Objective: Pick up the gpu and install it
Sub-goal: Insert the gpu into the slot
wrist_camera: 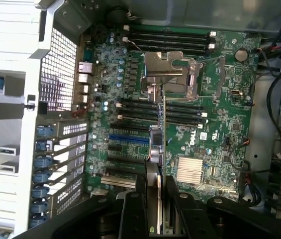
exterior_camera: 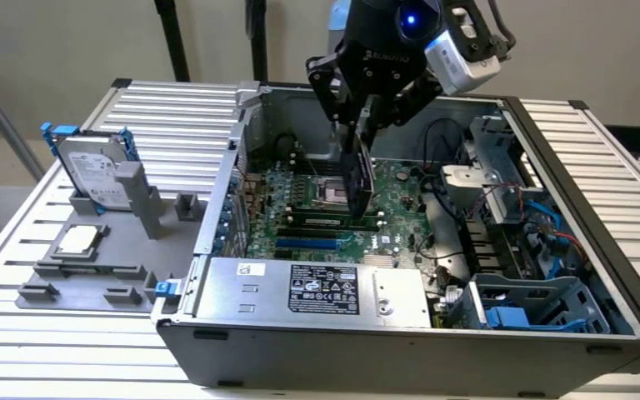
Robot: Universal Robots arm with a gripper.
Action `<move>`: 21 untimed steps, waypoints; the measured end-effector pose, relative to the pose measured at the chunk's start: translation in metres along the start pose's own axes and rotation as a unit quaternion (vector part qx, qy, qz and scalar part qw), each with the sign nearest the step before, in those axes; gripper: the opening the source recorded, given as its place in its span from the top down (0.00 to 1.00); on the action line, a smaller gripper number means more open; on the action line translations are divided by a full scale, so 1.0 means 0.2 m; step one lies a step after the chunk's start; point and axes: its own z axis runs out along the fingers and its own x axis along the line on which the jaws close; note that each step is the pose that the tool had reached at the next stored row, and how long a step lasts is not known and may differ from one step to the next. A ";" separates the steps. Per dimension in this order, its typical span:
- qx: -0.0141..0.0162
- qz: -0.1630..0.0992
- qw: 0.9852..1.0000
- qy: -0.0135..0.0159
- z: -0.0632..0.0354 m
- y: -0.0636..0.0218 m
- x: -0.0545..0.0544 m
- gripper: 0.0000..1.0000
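Arm (exterior_camera: 403,21) stood above the open computer case (exterior_camera: 242,350), my claw (exterior_camera: 365,121) pointing straight down into it. It pinched the gpu (exterior_camera: 353,179) by its upper edge. Card hung upright, edge-on to my wrist camera, over the motherboard (exterior_camera: 287,217) by the CPU socket (exterior_camera: 326,196); couldn't tell if it touched.

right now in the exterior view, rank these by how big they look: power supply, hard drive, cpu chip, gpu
1. power supply
2. hard drive
3. cpu chip
Not ranked: gpu. It is seen nearly edge-on, so its apparent size is unsure.
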 end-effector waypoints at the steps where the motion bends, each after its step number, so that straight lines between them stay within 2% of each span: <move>1: -0.002 -0.006 1.000 -0.001 0.000 0.000 0.00 0.73; 7: -0.022 -0.039 0.999 -0.009 0.003 0.000 0.00 0.73; 10: -0.029 -0.060 0.998 -0.011 0.005 0.000 0.00 0.73; 12: -0.030 -0.076 0.997 -0.011 0.009 0.000 0.00 0.73; 16: -0.028 -0.112 0.993 -0.010 0.018 0.000 0.00 0.73; 21: -0.023 -0.157 0.987 -0.010 0.026 -0.001 0.00 0.73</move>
